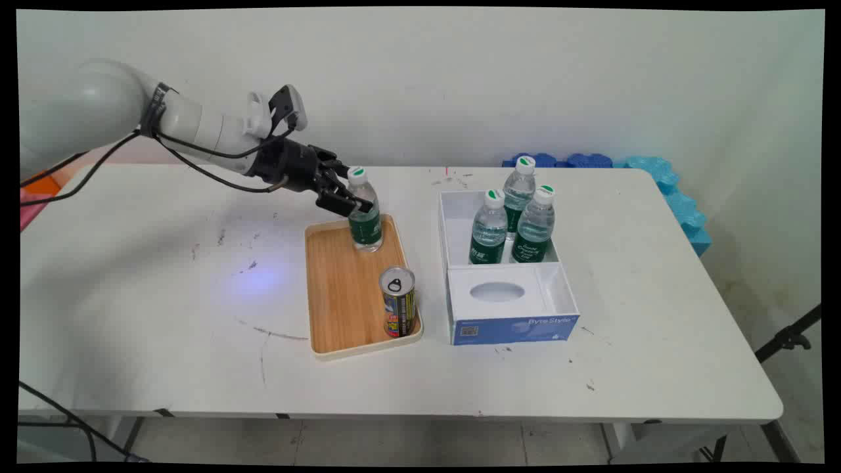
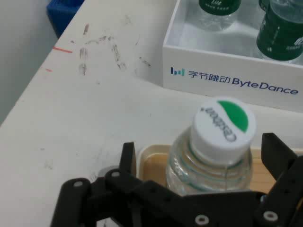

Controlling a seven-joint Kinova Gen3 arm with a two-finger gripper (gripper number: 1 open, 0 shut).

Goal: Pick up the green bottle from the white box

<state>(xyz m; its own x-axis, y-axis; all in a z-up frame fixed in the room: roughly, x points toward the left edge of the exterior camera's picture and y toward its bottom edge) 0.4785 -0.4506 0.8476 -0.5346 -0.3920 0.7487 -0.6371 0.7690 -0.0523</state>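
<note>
ARM: reached in from the left, nearly level, gripper (image 1: 347, 193) at the far end of the tray (image 1: 332, 289) | FINGERS: open around the clear ribbed water bottle (image 1: 364, 220), white cap, green label, upright on the tray | NEAR: printed can (image 1: 398, 302) on wood-grain tray's near corner; three bottles (image 1: 516, 220) in white box (image 1: 509, 299).

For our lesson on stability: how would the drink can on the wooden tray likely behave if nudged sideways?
The can stands upright, taller than wide, so it could tip. It is cylindrical, so once down it would probably roll. It sits in a corner of the tray, whose raised rim might stop a slide.
</note>
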